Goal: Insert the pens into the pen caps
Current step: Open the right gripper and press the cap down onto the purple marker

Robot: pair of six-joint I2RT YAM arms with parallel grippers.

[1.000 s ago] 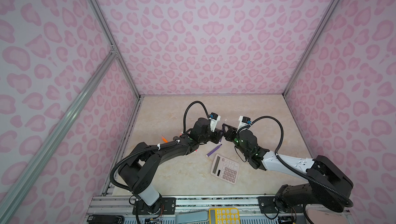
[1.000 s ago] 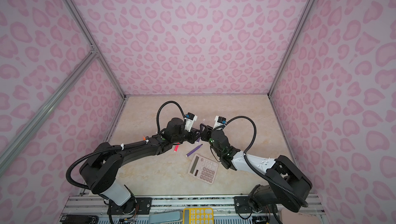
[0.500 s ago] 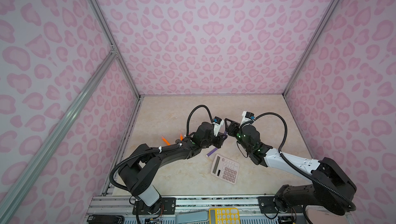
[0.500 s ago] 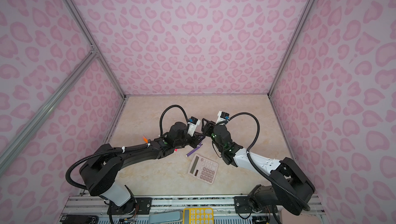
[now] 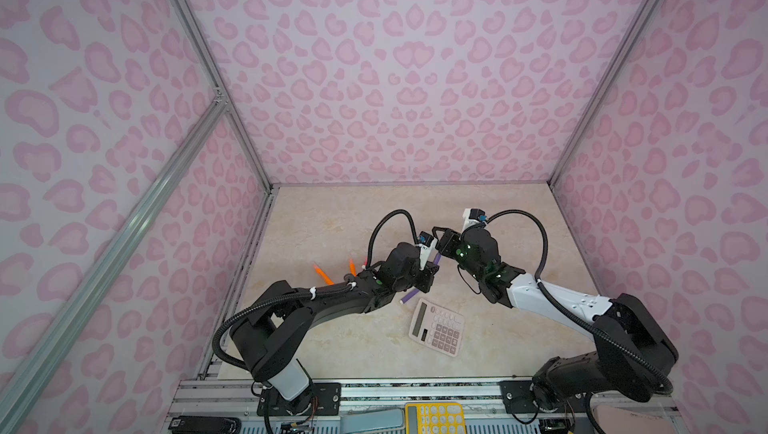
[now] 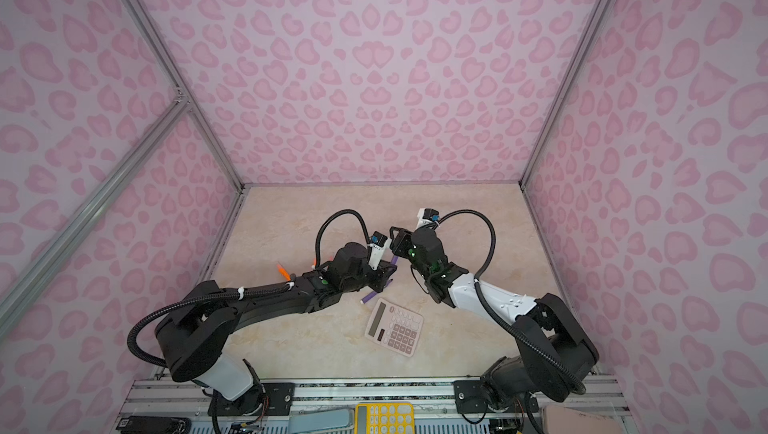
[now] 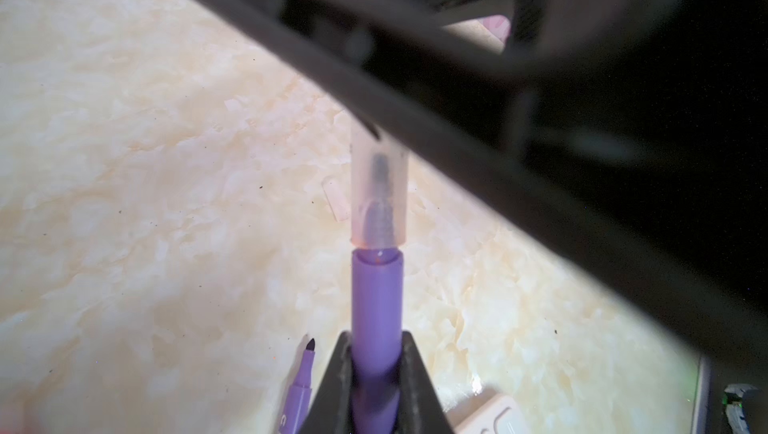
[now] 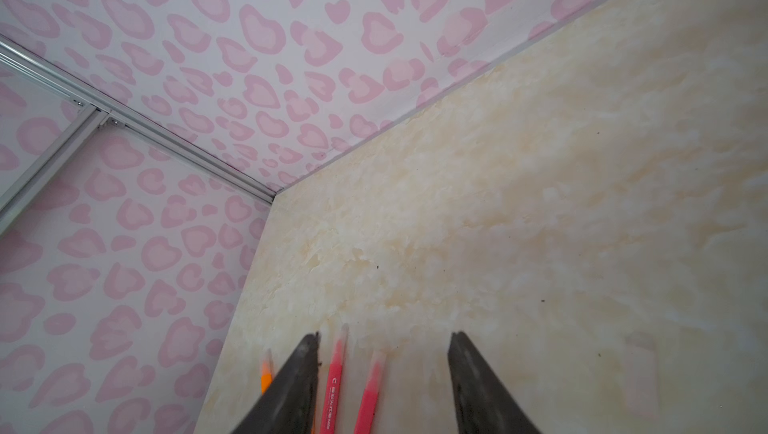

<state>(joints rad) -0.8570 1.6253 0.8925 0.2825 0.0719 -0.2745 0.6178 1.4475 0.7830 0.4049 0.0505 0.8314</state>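
One purple pen sat clenched in the left gripper mid-table, its tip inside a clear cap that was not quite seated. The right gripper, jaws apart and empty, probably needed to push straight along the barrel. Open table lay far; the calculator crowded the near side.

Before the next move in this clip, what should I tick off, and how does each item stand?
1. Left gripper clamped on the purple marker pen: ok.
2. Pen tip inside the clear translucent plastic cap: ok.
3. Cap pushed fully home: cannot tell; a thin gap shows at its rim.
4. Right gripper free of the cap: ok, jaws open with nothing between.
5. Second purple marker pen capped: not ok, bare tip.
6. Spare loose clear cap lying on the table: ok.
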